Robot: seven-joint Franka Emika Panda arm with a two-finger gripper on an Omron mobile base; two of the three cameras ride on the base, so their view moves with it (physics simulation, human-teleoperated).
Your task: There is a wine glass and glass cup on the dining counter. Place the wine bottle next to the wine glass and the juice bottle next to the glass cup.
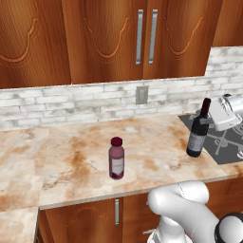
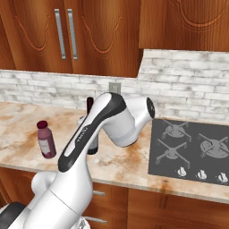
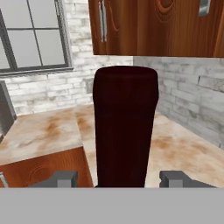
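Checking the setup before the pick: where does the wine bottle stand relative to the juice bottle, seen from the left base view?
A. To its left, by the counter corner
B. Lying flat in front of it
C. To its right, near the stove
C: the wine bottle stands upright right of the juice bottle, at the stove edge.

Dark wine bottle [image 1: 198, 133] with maroon neck and grey label, purple juice bottle [image 1: 116, 158] with pale label, cream counter [image 1: 57, 161] mottled rust-orange, whitewashed brick backsplash [image 1: 71, 102], reddish-brown wood cabinets [image 1: 95, 38], dark grey cooktop [image 2: 190, 150], as I see them.
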